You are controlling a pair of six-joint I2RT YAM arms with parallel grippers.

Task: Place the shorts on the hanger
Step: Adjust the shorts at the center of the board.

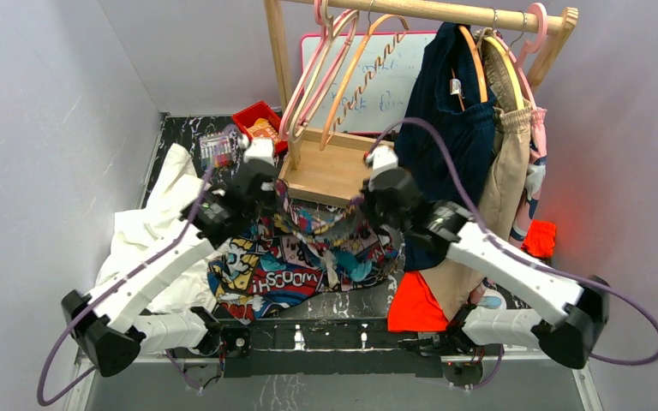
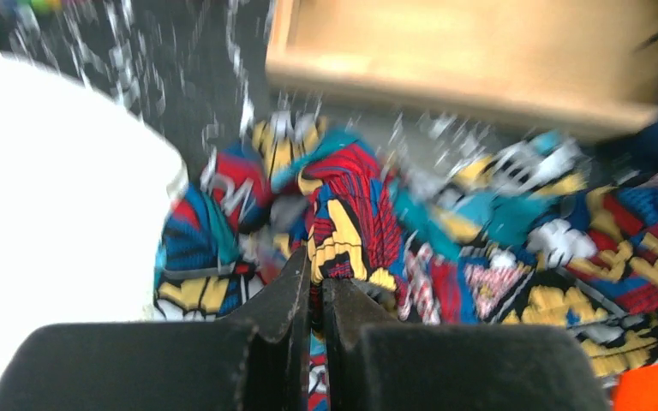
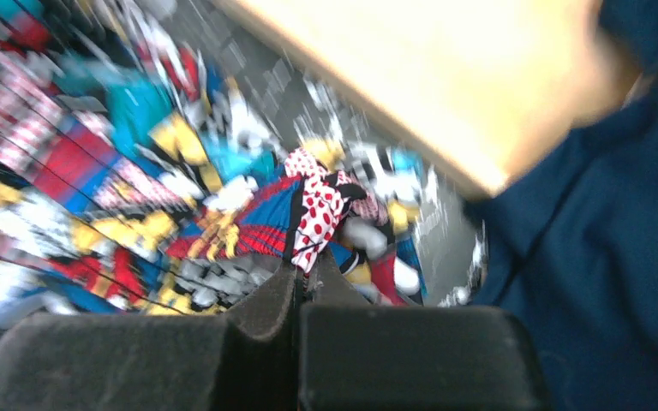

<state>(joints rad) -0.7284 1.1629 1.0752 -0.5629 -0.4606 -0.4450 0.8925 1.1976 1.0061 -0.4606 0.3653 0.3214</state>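
Pinching shorts (image 1: 291, 267): left jaws, right jaws closed on fabric; print reads "WOOOSH!"

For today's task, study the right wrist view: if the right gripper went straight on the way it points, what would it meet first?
The shorts: the right gripper is shut on a fold, with more bunched fabric directly ahead. The wooden base lies beyond; depth is unclear.

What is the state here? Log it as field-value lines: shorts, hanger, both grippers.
shorts: shorts lying on the table, in front of the wooden base
hanger: orange hanger on the rail, nothing on it
left gripper: left gripper shut on the shorts, left side
right gripper: right gripper shut on the shorts, right side
task: not yet done
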